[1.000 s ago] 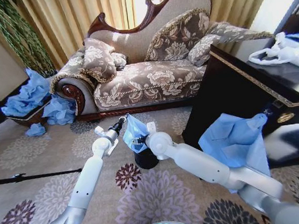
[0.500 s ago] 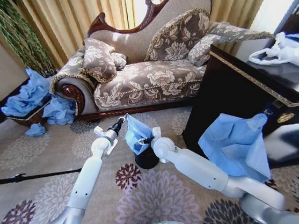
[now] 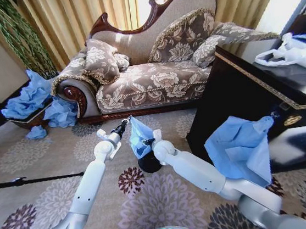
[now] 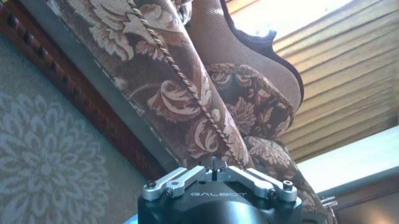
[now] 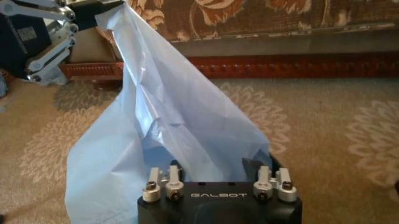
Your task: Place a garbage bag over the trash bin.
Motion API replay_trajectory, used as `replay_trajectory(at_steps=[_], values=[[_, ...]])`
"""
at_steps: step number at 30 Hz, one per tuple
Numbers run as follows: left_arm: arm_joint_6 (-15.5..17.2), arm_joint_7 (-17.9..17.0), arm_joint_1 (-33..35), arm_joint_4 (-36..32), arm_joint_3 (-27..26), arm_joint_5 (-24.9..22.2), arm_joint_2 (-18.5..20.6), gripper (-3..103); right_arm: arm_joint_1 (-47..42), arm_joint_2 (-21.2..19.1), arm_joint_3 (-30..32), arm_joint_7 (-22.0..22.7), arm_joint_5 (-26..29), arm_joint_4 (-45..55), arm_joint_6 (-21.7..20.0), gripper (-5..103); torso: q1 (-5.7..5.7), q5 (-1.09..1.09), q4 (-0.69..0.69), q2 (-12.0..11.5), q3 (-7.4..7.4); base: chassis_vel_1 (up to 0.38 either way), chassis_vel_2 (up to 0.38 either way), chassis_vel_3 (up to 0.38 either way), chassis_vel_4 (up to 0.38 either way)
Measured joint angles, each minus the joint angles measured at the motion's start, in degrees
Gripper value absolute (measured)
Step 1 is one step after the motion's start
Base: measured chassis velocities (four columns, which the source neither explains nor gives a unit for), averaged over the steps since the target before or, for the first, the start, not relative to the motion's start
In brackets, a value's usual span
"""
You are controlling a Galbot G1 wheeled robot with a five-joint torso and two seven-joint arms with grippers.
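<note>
bag held stretched between two claws above the bin

head view: the trash bin (image 3: 149, 164) stands on the patterned carpet (image 3: 30, 156) in front of the sofa (image 3: 154, 75), and serves here as the landmark. directly above the bin the garbage bag (image 3: 140, 136) hangs as a tilted light-blue sheet. the left claw (image 3: 126, 120) sits above and to the left of the bin, pinched shut on the bag's top corner. the right claw (image 3: 146, 143) is just above the bin's rim, at the bag's lower edge. to the right of the bin stands a dark bench (image 3: 260, 88) with white plastic bags (image 3: 295, 54) on top and a large blue plastic sheet (image 3: 239, 146) draped at its front.

left wrist view: the left claw (image 4: 214, 166) shows its fingertips closed together, with the sofa's floral upholstery (image 4: 181, 93) behind.

right wrist view: the right claw (image 5: 218, 170) has its fingers (image 5: 163, 179) spread apart, the garbage bag (image 5: 168, 126) lying between them and rising to a peak. whether the fingers actually grip the plastic cannot be told. the left claw (image 5: 121, 3) holds that peak at the far end.
</note>
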Motion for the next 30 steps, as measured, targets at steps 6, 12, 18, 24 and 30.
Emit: replay_trajectory(at_steps=[6, 12, 18, 24, 30], values=[[0.02, -0.02, 0.02, -0.18, 0.13, 0.0, -0.31, 0, -0.24, -0.94, -0.4, -0.05, -2.34, 0.21, 0.68, 35, 0.0, 0.0, 0.01, 0.0, 0.0, 0.0, 0.0, 0.0, 0.0], [0.05, -0.02, 0.31, -0.53, 0.22, 0.0, -0.5, 0, -0.24, -0.78, -1.16, -0.35, -6.91, -1.11, 2.46, 13, 0.0, 0.0, 0.01, 0.0, 0.0, 0.0, 0.0, 0.0, 0.0], [0.08, 0.03, 0.66, -0.64, 0.12, 0.0, -0.41, 0, -0.14, -1.08, -1.08, -0.23, -7.13, -0.72, 2.97, 1, 0.0, 0.0, 0.01, 0.0, 0.0, 0.0, 0.0, 0.0, 0.0], [0.22, 0.1, 0.99, -0.97, -0.02, 0.0, -0.36, 0, -0.07, -1.19, -0.5, 0.24, -7.04, 0.13, 3.8, 0, 0.0, 0.0, 0.01, 0.0, 0.0, 0.0, 0.0, 0.0, 0.0], [0.63, 0.26, 1.63, -1.59, -0.12, 0.05, -0.34, 0, -0.21, -2.19, 0.2, 0.94, -6.65, 2.33, 3.98, 0, 0.0, 0.0, 0.01, 0.0, 0.0, 0.0, 0.0, 0.0, 0.0]])
